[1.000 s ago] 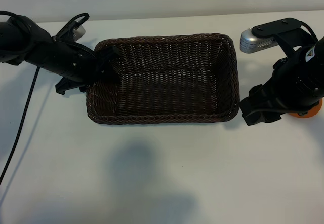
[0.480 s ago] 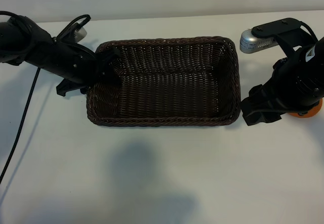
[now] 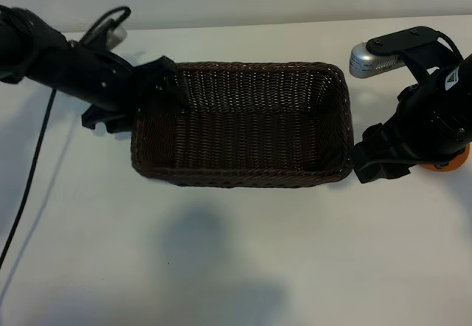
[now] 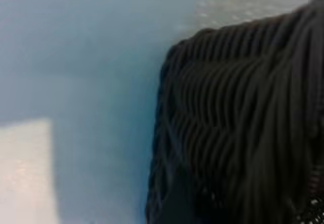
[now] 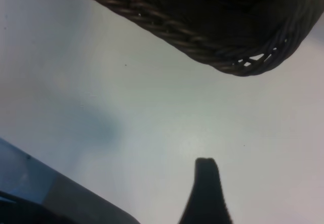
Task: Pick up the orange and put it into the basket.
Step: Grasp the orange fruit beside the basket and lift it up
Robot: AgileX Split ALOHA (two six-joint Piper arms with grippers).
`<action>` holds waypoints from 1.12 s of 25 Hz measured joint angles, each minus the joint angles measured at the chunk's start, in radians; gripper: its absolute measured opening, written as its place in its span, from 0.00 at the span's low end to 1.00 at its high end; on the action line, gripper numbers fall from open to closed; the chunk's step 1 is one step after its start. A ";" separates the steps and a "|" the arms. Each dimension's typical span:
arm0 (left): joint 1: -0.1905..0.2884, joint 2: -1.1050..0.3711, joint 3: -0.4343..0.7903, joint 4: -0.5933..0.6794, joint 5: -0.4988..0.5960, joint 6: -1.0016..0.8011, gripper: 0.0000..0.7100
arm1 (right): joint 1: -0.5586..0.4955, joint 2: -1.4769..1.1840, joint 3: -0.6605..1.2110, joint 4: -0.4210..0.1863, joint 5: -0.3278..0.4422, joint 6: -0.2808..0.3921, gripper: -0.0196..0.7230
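Observation:
The dark brown wicker basket (image 3: 243, 171) lies in the middle of the white table. Only an edge of the orange (image 3: 448, 163) shows on the table at the far right, under the right arm and apart from the basket. My left gripper (image 3: 161, 84) is at the basket's left end, over its rim, and the right half of the left wrist view is filled with basket weave (image 4: 243, 122). Just off the basket's right end my right gripper (image 3: 372, 162) stands open. One of its fingers (image 5: 205, 183) shows over bare table, with the basket's corner (image 5: 202, 36) beyond and nothing between the jaws.
A silver camera housing (image 3: 372, 59) sticks out from the right arm above the basket's right corner. A black cable (image 3: 33, 171) runs down the table's left side. A wide shadow (image 3: 206, 259) lies on the near table.
The basket has shifted slightly right and toward the near edge. The left arm has risen slightly at the basket's left rim. The right arm has not moved.

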 joint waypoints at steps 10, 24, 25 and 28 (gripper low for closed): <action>0.000 -0.211 -0.008 0.091 0.059 -0.001 0.92 | 0.000 0.000 0.000 0.000 0.001 0.000 0.73; 0.000 -0.360 -0.098 0.646 0.246 -0.276 0.89 | 0.000 0.000 0.000 0.000 0.016 -0.001 0.73; 0.000 -0.360 -0.114 0.703 0.278 -0.300 0.88 | 0.000 0.000 0.000 0.000 0.017 -0.001 0.73; 0.002 -0.360 -0.151 0.817 0.348 -0.331 0.87 | 0.000 0.000 0.000 0.000 0.019 -0.001 0.73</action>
